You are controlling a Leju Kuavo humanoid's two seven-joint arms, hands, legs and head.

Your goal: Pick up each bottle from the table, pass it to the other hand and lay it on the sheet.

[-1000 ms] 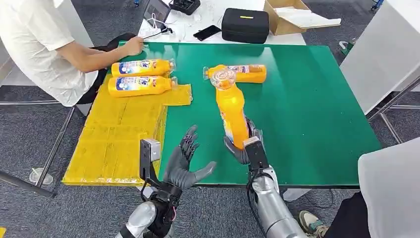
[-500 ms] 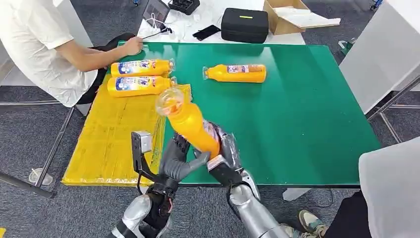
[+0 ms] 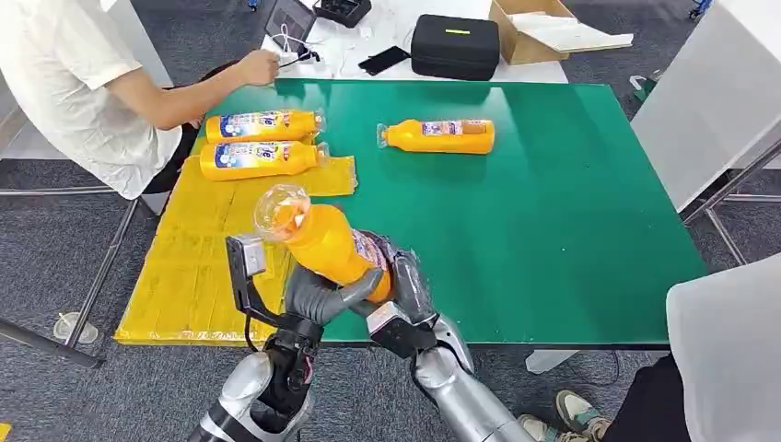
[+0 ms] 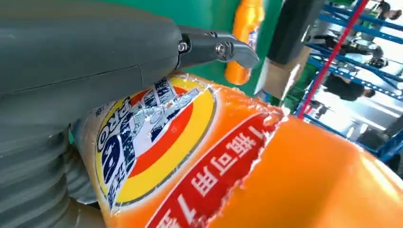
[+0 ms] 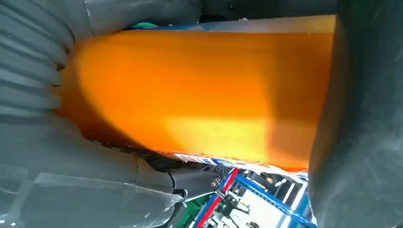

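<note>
Held bottle (image 3: 327,241): I see it off the bench, tilted, clear cap end pointing away from both hands and toward the yellow sheet (image 3: 198,267); its base sits between the two palms.
Right hand (image 3: 405,285): wrapped around the bottle's lower body from the far side of the left hand — clamped on it, as far as I can judge.
Left hand (image 3: 318,295): fingers curl up under and around the same stretch of bottle, thumb across the label in the wrist view; it grips too.
Handover risk: both hands crowd the base, so the long cap end hangs free — if I release the right hand before the left is truly set, the bottle could pivot and drop at the bench (image 3: 553,230) edge.
Slip risk: the label film looks glossy and torn; fingers may slide on it.
Placement risk: two bottles (image 3: 262,140) already lie at the sheet's far end beyond the left hand, near a person's arm (image 3: 175,97); a wide swing could knock them.
Remaining: one bottle (image 3: 440,135) lies well beyond the right hand.
</note>
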